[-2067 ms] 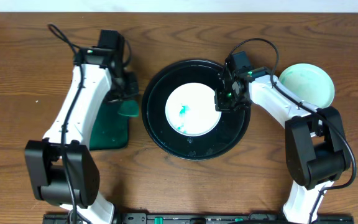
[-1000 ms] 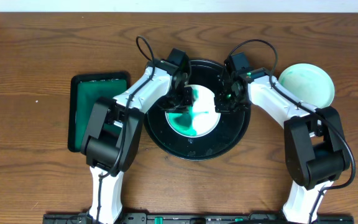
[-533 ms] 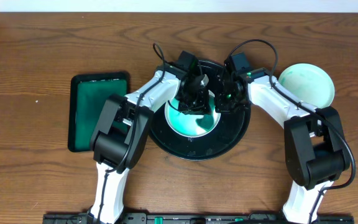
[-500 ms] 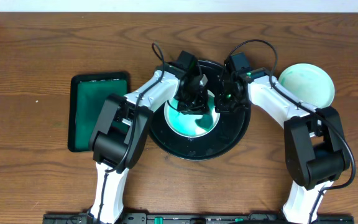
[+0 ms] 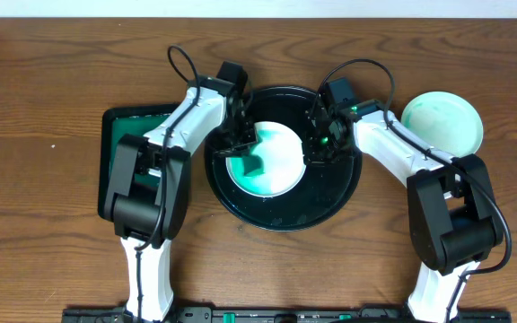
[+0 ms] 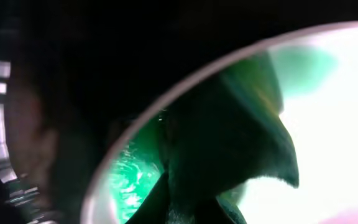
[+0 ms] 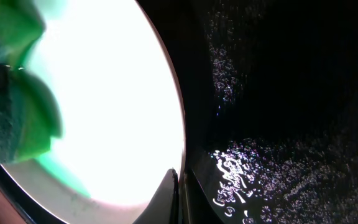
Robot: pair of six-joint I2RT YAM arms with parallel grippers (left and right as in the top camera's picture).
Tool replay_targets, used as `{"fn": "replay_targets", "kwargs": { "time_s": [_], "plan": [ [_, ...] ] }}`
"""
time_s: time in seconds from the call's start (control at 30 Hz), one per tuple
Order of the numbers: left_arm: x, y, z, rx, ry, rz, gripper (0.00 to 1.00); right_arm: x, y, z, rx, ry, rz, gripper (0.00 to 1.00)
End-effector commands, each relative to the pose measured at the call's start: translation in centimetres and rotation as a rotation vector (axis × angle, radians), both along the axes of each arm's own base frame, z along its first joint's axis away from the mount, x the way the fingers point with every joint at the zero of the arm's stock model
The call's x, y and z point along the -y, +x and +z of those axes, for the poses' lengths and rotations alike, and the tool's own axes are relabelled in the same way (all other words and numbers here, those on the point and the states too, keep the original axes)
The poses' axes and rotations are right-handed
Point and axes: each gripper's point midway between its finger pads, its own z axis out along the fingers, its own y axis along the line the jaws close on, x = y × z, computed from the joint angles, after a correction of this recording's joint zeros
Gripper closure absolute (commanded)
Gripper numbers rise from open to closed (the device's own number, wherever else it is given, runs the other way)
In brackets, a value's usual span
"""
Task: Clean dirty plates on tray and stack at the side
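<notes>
My left gripper (image 5: 240, 148) was nearly closed, clamped on a dark green sponge (image 5: 248, 163). The sponge lay pressed flat on the plate (image 5: 284, 144) just under my fingers. Teal-green wash spread across the half of the plate below that hand. The half toward my other hand showed white.

My right gripper (image 5: 315, 152) was fully closed, its tips meeting right at the plate's edge on the side away from my left hand. From the right wrist view I could not tell whether the tips pinched the rim or only pressed against it.

The plate sat in the middle of the black tray (image 5: 339, 193), between my two hands. The tray's wet, glossy floor showed under and behind my right fingers.

A second plate (image 5: 442, 121), tinted pale green, lay on the wooden table well out past my right hand, away from the tray. A green rectangular tray (image 5: 115, 144) lay beyond my left hand on the outer side, partly under that arm.
</notes>
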Motion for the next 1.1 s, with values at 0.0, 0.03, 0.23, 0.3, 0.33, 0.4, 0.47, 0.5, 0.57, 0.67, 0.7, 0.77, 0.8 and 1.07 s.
{"fn": "replay_targets", "kwargs": {
  "time_s": [0.0, 0.03, 0.23, 0.3, 0.33, 0.4, 0.47, 0.5, 0.57, 0.67, 0.7, 0.77, 0.8, 1.07],
  "plan": [
    [-9.6, -0.7, -3.2, -0.02, 0.473, 0.009, 0.93, 0.3, 0.1, 0.3, 0.014, -0.015, 0.003, 0.99],
    [-10.2, -0.9, -2.9, -0.02, 0.511, 0.017, 0.93, 0.3, 0.1, 0.3, 0.014, -0.015, 0.003, 0.99],
    [-9.4, -2.5, -2.8, -0.086, 0.491, -0.025, 0.93, 0.3, 0.2, 0.3, 0.017, -0.014, 0.003, 0.99],
    [-6.7, -3.3, -3.2, -0.123, 0.35, -0.111, 0.93, 0.3, 0.2, 0.3, 0.018, -0.013, 0.003, 0.99],
    [-5.1, -3.8, -3.4, -0.138, 0.272, -0.149, 0.93, 0.3, 0.2, 0.3, 0.018, -0.014, 0.003, 0.99],
    [-1.7, -4.7, -3.3, -0.158, 0.106, -0.235, 0.93, 0.3, 0.2, 0.3, 0.017, -0.014, 0.003, 0.99],
    [1.6, -5.7, -2.9, -0.168, -0.041, -0.307, 0.93, 0.3, 0.2, 0.3, 0.017, -0.014, 0.003, 0.99],
    [3.1, -6.1, -2.7, -0.169, -0.099, -0.333, 0.93, 0.3, 0.2, 0.3, 0.016, -0.014, 0.003, 0.99],
    [5.2, -6.6, -2.4, -0.163, -0.166, -0.362, 0.93, 0.3, 0.2, 0.3, 0.017, -0.014, 0.003, 0.99],
    [8.0, -7.2, -2.1, -0.145, -0.235, -0.405, 0.93, 0.3, 0.2, 0.3, 0.016, -0.014, 0.003, 0.99],
    [8.6, -7.3, -2.0, -0.138, -0.248, -0.416, 0.93, 0.3, 0.2, 0.3, 0.016, -0.014, 0.003, 0.99],
    [9.6, -7.4, -2.0, -0.128, -0.261, -0.423, 0.93, 0.3, 0.1, 0.3, 0.015, -0.014, 0.003, 0.99],
    [9.9, -7.4, -2.0, -0.122, -0.267, -0.428, 0.93, 0.3, 0.1, 0.3, 0.015, -0.014, 0.003, 0.99],
    [9.9, -5.7, -2.0, -0.094, -0.281, -0.325, 0.93, 0.2, 0.3, 0.4, 0.023, -0.011, 0.003, 0.86]
  ]
}}
